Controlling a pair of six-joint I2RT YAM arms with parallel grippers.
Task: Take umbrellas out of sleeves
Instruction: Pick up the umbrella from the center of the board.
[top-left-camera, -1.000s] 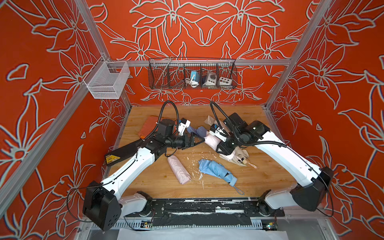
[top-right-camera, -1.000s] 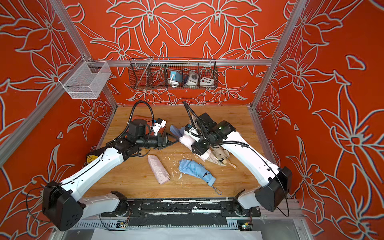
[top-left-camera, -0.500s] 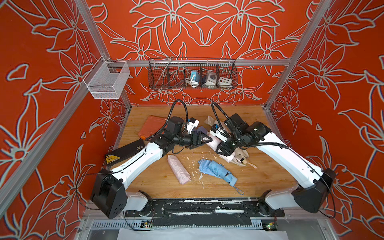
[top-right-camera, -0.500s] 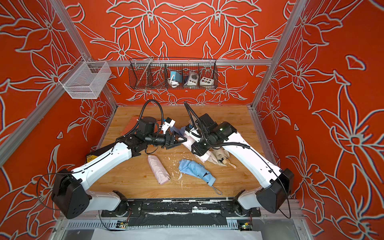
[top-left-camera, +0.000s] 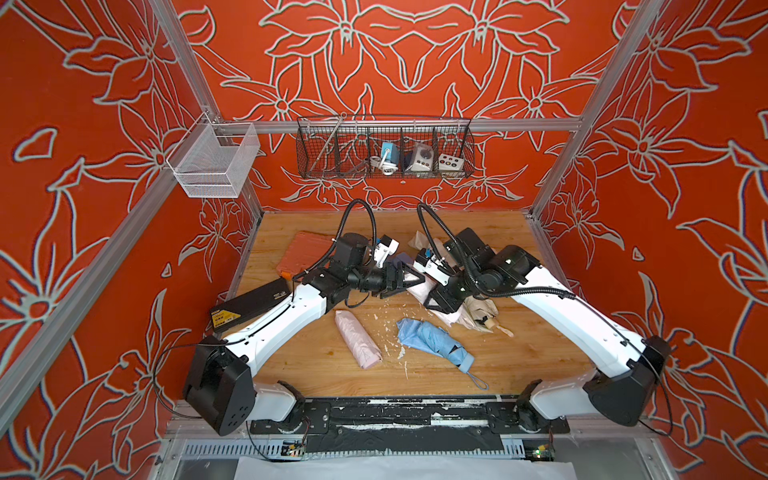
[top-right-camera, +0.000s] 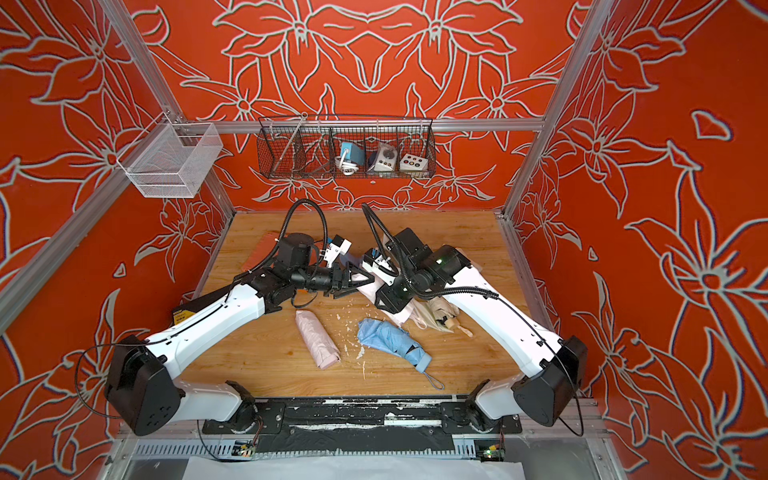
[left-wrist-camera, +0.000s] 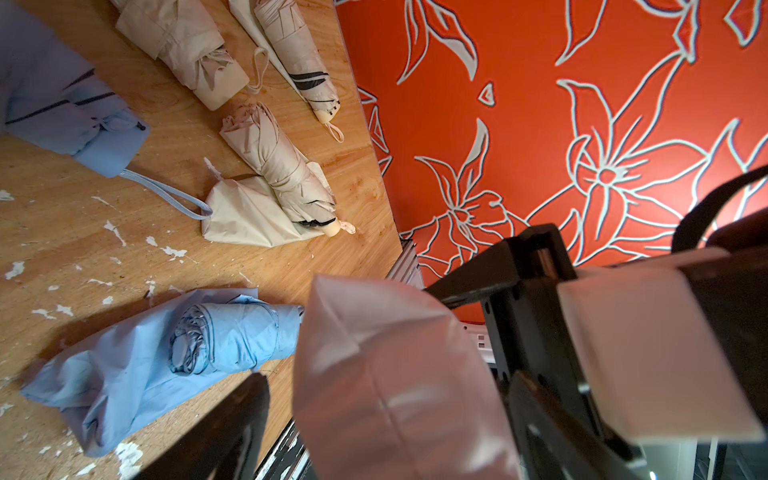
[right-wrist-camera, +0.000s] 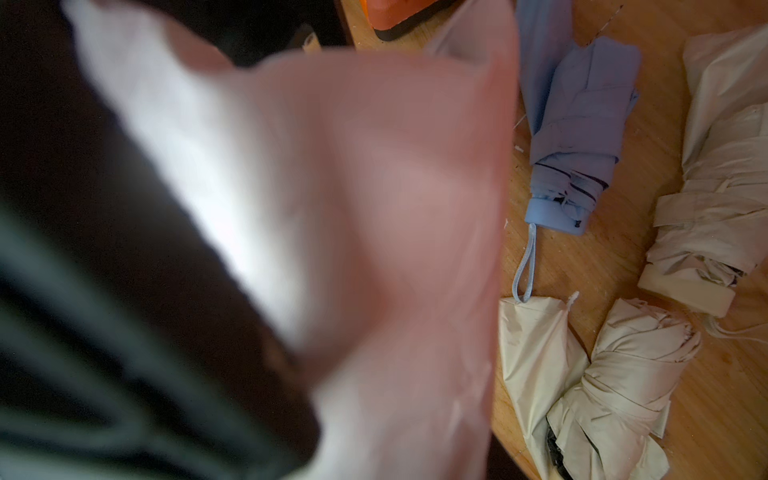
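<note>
We see the left claw (top-left-camera: 404, 286) spread wide, its fingers (left-wrist-camera: 224, 428) standing either side of the free end of the pink sleeve (left-wrist-camera: 386, 365). Whether they touch it we cannot tell. The sleeve bulges and is held up off the table (top-left-camera: 519, 345), near the middle, between the two arms. The right claw (top-left-camera: 437, 302) is closed narrow on its other end. In the right wrist view the pink cloth is only a close blur.

A pink umbrella (top-left-camera: 357, 338) lies flat in front of the left arm, and whether it wears a sleeve we cannot tell. Just beside it lies a blue umbrella (top-left-camera: 434, 343), bare, with its loop (top-left-camera: 478, 380) toward the front edge and its tip on a crumpled blue sleeve (left-wrist-camera: 95, 386). In the left wrist view three cream umbrellas (left-wrist-camera: 282, 166) lie near the right wall (left-wrist-camera: 582, 124), one of them across a flat cream sleeve (left-wrist-camera: 245, 224). A second blue umbrella (left-wrist-camera: 75, 116) has its own loop (left-wrist-camera: 166, 195) reaching that sleeve.

As for writing, a black case (top-left-camera: 249, 305) at the table's left edge carries a yellow label (top-left-camera: 226, 320), its print too small to read. An orange case (top-left-camera: 307, 251) lies behind the left arm. The wire basket (top-left-camera: 307, 145) on the back wall holds small devices (top-left-camera: 419, 158) whose markings we cannot read. White flakes (top-left-camera: 390, 347) are scattered over the wood.
</note>
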